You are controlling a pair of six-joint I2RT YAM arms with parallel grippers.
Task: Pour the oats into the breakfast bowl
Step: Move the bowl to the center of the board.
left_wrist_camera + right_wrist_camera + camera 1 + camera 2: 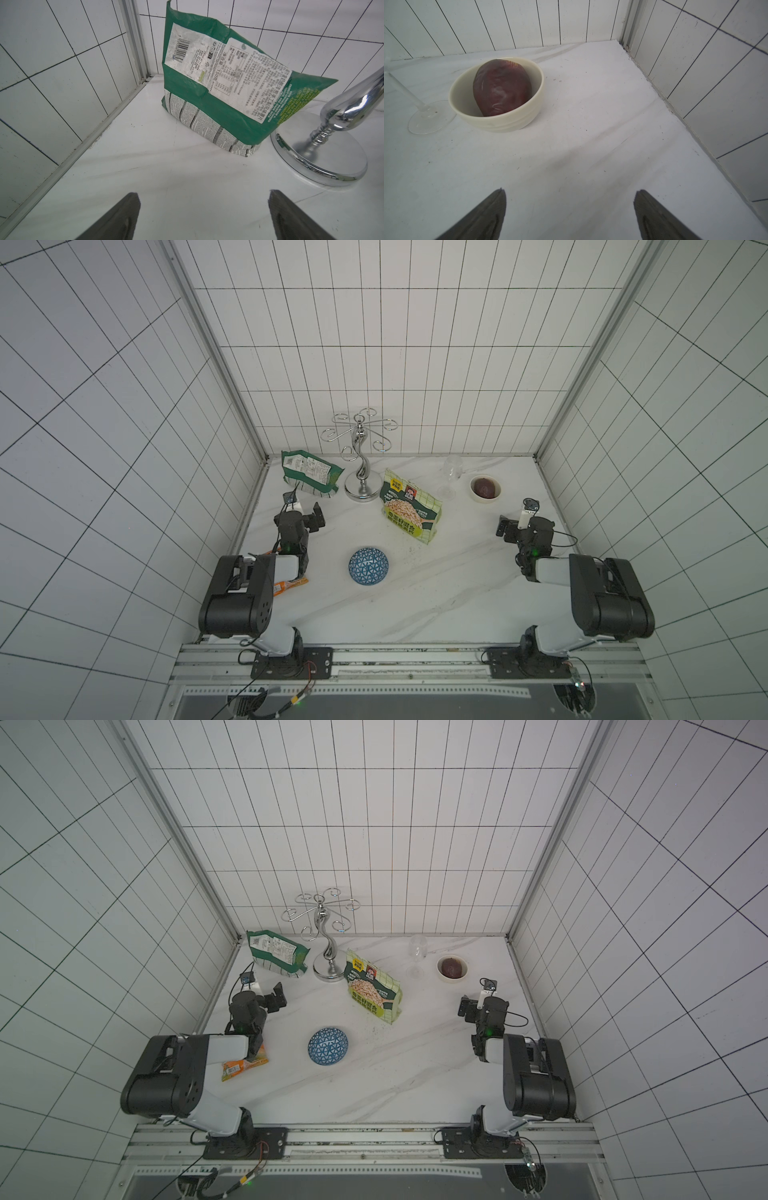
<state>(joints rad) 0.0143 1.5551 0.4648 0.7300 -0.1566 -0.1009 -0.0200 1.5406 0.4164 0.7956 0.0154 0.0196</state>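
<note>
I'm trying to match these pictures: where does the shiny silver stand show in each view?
Both top views: silver stand at the back, left of centre.
Left wrist: its base and stem, close up.
Right wrist: not in it.
Shared landmark: dark green bag beside it.

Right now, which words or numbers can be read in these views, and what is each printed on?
"净含量": white label on the dark green bag.
"150克": same label.
Label's fine print and barcode digits: too small to read.
Oat pouch print: blurred in both top views.
Orange packet print: unreadable.
</note>
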